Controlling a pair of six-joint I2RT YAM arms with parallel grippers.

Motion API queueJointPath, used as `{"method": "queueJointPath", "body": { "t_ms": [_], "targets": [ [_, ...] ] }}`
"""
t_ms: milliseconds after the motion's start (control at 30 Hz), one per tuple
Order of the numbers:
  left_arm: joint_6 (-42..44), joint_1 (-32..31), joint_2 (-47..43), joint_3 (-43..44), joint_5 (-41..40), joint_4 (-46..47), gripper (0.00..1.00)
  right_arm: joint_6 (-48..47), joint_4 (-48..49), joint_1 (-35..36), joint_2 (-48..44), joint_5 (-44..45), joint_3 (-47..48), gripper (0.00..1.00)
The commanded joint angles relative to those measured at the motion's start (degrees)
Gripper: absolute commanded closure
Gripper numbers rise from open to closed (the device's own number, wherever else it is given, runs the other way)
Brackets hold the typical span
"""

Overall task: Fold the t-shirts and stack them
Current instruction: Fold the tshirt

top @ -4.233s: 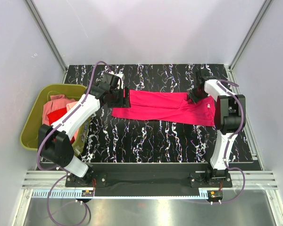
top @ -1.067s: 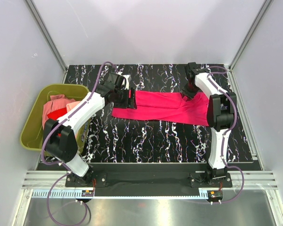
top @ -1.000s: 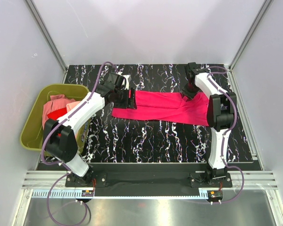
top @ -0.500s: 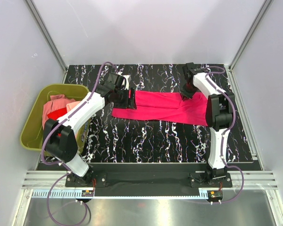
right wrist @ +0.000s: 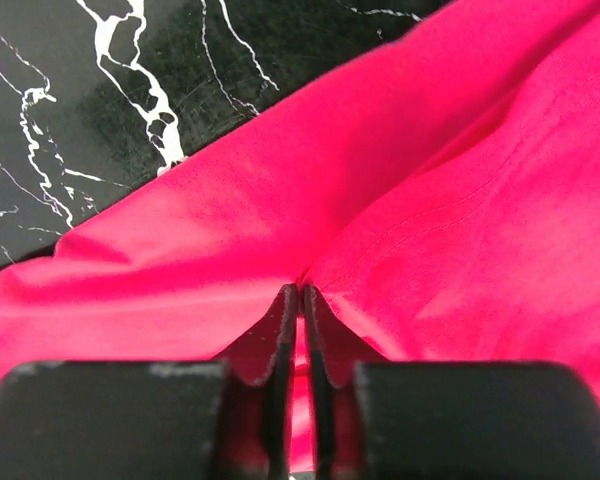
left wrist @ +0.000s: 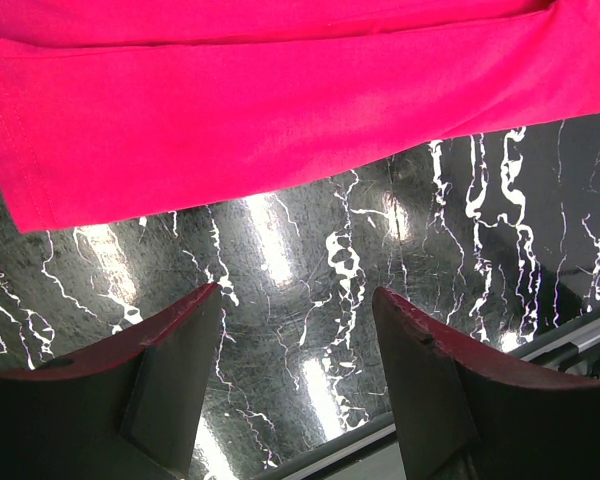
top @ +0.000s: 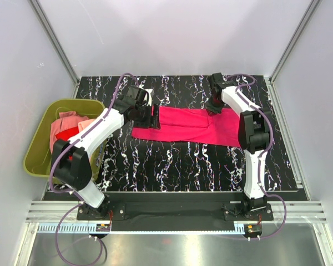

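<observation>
Our right gripper (right wrist: 301,292) now pinches the pink shirt (top: 191,124) (far edge, jaws just closed). Our left gripper (left wrist: 295,295) hangs spread; we judge folding can begin.

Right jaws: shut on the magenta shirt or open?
Shut on the magenta shirt. The right wrist view shows the right gripper with jaws almost touching, cloth creased and pinched between their tips.

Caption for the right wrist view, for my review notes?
Right gripper, jaws nearly shut, pinching a fold of the magenta t-shirt on the black marbled table.
</observation>
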Motion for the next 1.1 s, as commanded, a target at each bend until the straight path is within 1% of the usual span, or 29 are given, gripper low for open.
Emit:
{"method": "queueJointPath", "body": {
  "t_ms": [0, 33, 100, 133, 167, 233, 267, 300, 333, 367, 467, 567, 667, 733, 767, 867, 900, 967, 1033, 1067],
  "targets": [
    [1.1, 0.2, 0.4, 1.1, -0.9, 1.0, 0.33, -3.5, 2.8, 0.4, 0.2, -1.1, 2.0, 0.76],
    [1.2, 0.2, 0.2, 1.0, -0.9, 1.0, 0.32, -4.1, 2.6, 0.3, -0.2, -1.0, 2.6, 0.69],
    [1.2, 0.1, 0.0, 0.5, -1.0, 1.3, 0.32, -5.1, 0.9, 0.3, -1.0, -0.6, 4.9, 0.58],
    [1.1, 0.1, -0.1, 0.5, -1.2, 1.4, 0.32, -5.4, -0.1, 0.3, -2.0, 0.8, 5.6, 0.57],
    [0.9, -0.1, 0.0, 0.6, -1.7, 1.5, 0.31, -5.1, -3.2, 0.2, -2.5, 2.2, 7.0, 0.56],
    [0.7, -0.2, 1.1, 1.5, -1.7, 1.9, 0.30, -2.8, -6.9, -0.3, -4.5, 5.5, 6.7, 0.56],
    [0.4, -0.2, 2.0, 2.2, -1.6, 1.8, 0.30, -1.6, -8.6, -0.6, -5.5, 6.2, 5.2, 0.58],
    [0.2, -0.3, 2.8, 3.8, -1.5, 1.2, 0.30, 0.3, -8.2, -1.4, -8.1, 6.3, 2.9, 0.60],
    [-0.1, -0.4, 4.9, 4.3, -1.6, 1.1, 0.30, 1.2, -7.2, -2.0, -9.5, 4.7, -2.9, 0.63],
    [-0.9, -0.5, 5.7, 4.9, -1.6, 1.1, 0.30, 3.1, -4.3, -2.8, -10.6, 3.6, -6.0, 0.64],
    [-3.2, -0.5, 9.4, 6.1, -1.0, 1.7, 0.30, 6.0, -0.4, -6.3, -13.3, 1.0, -14.8, 0.68],
    [-4.7, -0.5, 13.7, 7.9, -2.5, 1.4, 0.30, 6.8, 2.7, -9.9, -13.8, 0.5, -19.6, 0.67],
    [-5.7, -0.5, 17.3, 9.6, -6.2, 0.1, 0.30, 5.2, 4.5, -13.0, -12.4, 0.8, -20.5, 0.67],
    [-7.3, -0.1, 19.7, 9.9, -9.6, -1.3, 0.30, 3.9, 4.9, -13.3, -10.8, 1.4, -19.6, 0.67],
    [-8.1, 0.2, 20.3, 9.9, -10.5, -1.8, 0.30, 2.7, 5.1, -14.9, -10.3, 1.8, -19.2, 0.66],
    [-11.2, 1.6, 21.2, 7.8, -13.9, -1.9, 0.29, 0.3, 6.4, -15.9, -8.0, 2.4, -17.6, 0.66],
    [-12.3, 2.3, 21.5, 7.4, -13.9, -2.3, 0.29, -0.3, 6.7, -16.3, -6.6, 2.6, -17.0, 0.66],
    [-15.1, 4.5, 21.5, 6.2, -8.4, -2.5, 0.30, -2.3, 6.4, -16.6, -4.9, 3.3, -14.3, 0.66],
    [-16.2, 5.3, 17.5, 2.5, -3.5, -0.3, 0.31, -4.1, 5.7, -17.1, -1.4, 4.4, -10.2, 0.65],
    [-16.2, 5.0, 15.5, 1.5, -3.3, 0.7, 0.31, -5.7, 5.0, -17.4, -0.1, 4.6, -8.5, 0.65]
  ]
}}
